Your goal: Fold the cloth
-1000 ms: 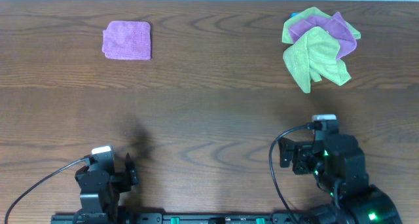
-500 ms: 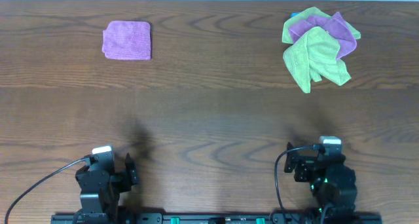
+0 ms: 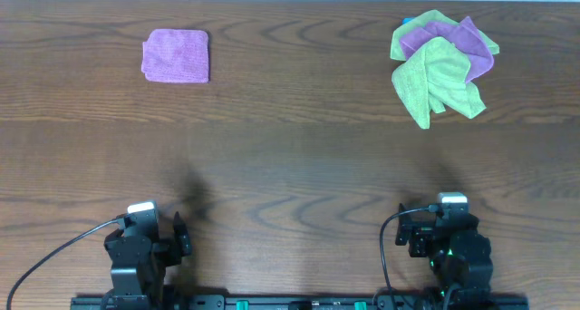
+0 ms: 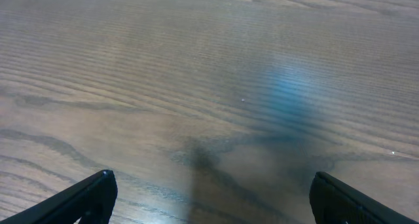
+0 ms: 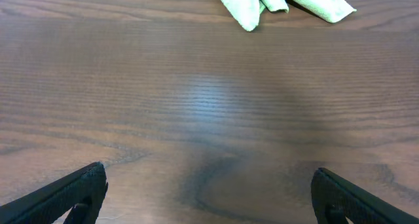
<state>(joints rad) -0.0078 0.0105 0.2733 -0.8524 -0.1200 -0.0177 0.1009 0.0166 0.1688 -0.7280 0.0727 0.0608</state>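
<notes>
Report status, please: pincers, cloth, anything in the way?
Left pincer open, empty. Right pincer open, empty. Purple cloth folded, far left; cloth pile crumpled, far right, untouched. Nothing in the way.

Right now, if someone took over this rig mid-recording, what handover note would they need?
Left gripper: open, empty, low over the dark wooden table at its near edge.
Right gripper: open, empty, also at the near edge.
Purple square microfibre cloth: far left, flat and neatly folded.
Crumpled heap of green and purple cloths: far right, neither gripper near it.
Done: apparently one cloth folded.
Left: probably pull a cloth from the heap, spread it flat and fold it.
</notes>
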